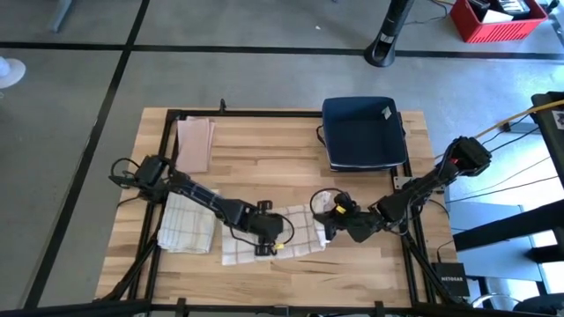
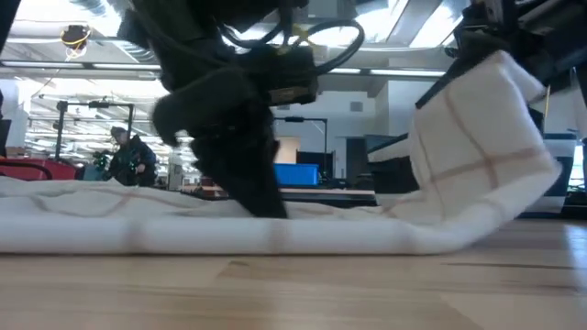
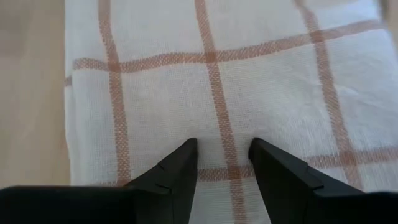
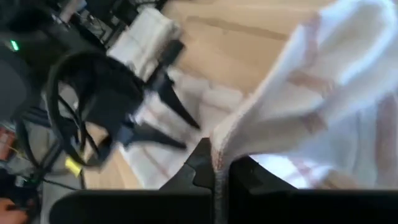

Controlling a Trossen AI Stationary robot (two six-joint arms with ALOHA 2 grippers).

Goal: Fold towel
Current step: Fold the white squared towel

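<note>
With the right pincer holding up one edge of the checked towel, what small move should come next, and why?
Probably carry the right pincer leftward over the checked towel, laying the lifted edge onto the flat part. That pincer is shut on the edge, raised off the wooden table, while the left pincer, fingers apart, presses the flat cloth down, so the fold looks only begun.

Towel (image 3: 249, 87) woven cloth, coarse; table (image 1: 264, 150) smooth matt wood.
</note>
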